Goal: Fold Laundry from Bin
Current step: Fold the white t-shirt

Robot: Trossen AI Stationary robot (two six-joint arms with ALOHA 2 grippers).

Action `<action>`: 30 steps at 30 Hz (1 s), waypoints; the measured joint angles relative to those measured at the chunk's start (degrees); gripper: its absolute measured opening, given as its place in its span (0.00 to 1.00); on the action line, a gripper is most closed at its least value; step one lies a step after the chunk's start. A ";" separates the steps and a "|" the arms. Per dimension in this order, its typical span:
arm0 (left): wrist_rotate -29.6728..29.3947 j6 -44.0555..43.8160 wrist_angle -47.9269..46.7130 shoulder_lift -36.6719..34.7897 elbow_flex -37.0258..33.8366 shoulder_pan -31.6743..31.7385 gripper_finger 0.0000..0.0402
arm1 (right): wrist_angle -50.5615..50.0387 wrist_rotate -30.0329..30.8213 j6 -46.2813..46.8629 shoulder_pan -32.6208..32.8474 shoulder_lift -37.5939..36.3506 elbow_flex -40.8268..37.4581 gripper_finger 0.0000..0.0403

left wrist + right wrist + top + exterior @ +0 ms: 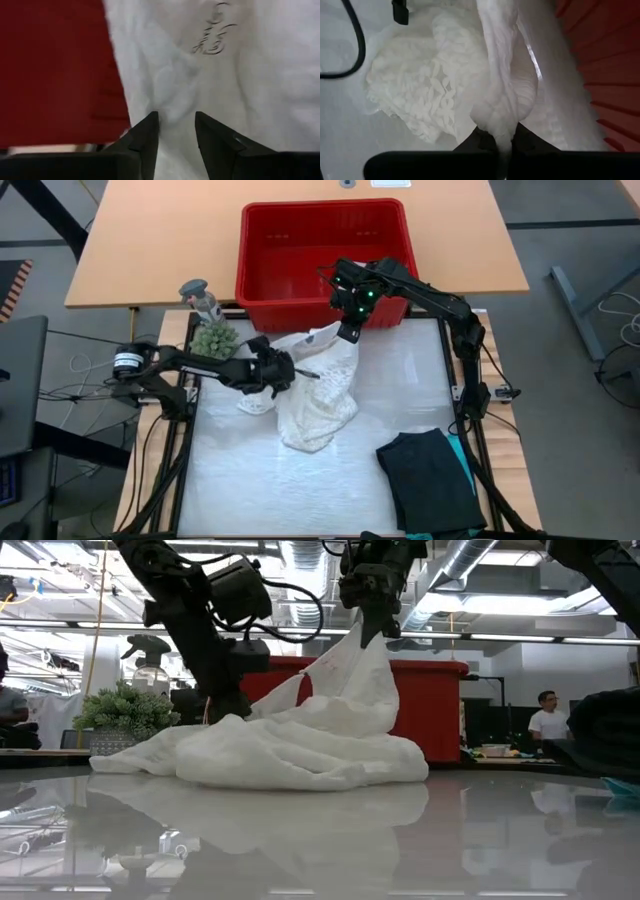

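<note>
Item one: white lacy top [318, 395], heaped on my table [300, 490] just in front of the red bin [325, 255], one edge drawn up off the pile.

Item two: right gripper [350, 332], hanging above the table at the bin's near wall, jaws clenched on that raised edge of the top; from the right wrist view the cloth [502, 100] runs straight out from between the fingers.

Item three: left gripper [290, 370], low at the left side of the heap. Its fingers [147, 132] stand a little apart with white cloth between them; I cannot tell whether they grip it.

Item four: black garment [430, 480], folded, at the near right of the table, with a teal garment [462, 460] showing beside it.

Item five: small plant [214, 338] and spray bottle [200, 298], far left, beside the bin.
</note>
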 joint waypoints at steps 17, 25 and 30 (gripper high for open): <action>12.56 -3.04 -1.90 -11.13 0.00 6.11 0.00 | -0.51 0.02 -0.28 0.00 0.00 0.00 0.08; 12.88 -2.91 -5.26 -23.56 0.93 6.62 0.00 | -1.29 0.02 -1.05 0.00 0.00 0.00 0.08; 9.73 -2.37 -14.63 -31.55 7.37 6.50 0.00 | -3.06 0.02 -1.05 0.02 -1.62 -0.07 0.08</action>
